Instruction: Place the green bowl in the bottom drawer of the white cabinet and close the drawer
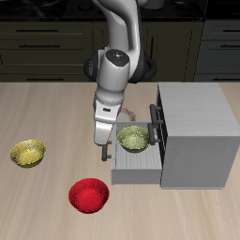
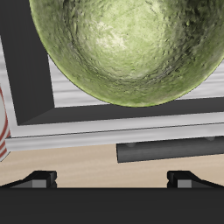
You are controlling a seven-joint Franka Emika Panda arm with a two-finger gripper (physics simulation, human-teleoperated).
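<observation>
The green bowl (image 1: 133, 139) sits inside the open bottom drawer (image 1: 137, 171) of the white cabinet (image 1: 199, 131). In the wrist view the bowl (image 2: 122, 44) fills the frame, with the drawer's light-grey front panel (image 2: 105, 131) and black bar handle (image 2: 166, 151) just past it. My gripper (image 1: 105, 144) hangs just outside the drawer's front, beside the bowl. In the wrist view the gripper (image 2: 112, 179) is open and empty, with its fingertips (image 2: 39, 179) wide apart and clear of the bowl.
A golden-yellow bowl (image 1: 28, 153) lies far off to the side of the table. A red bowl (image 1: 89, 195) lies near the table's front edge, close to the drawer's front. A red-and-white striped object (image 2: 3, 122) shows at the edge of the wrist view.
</observation>
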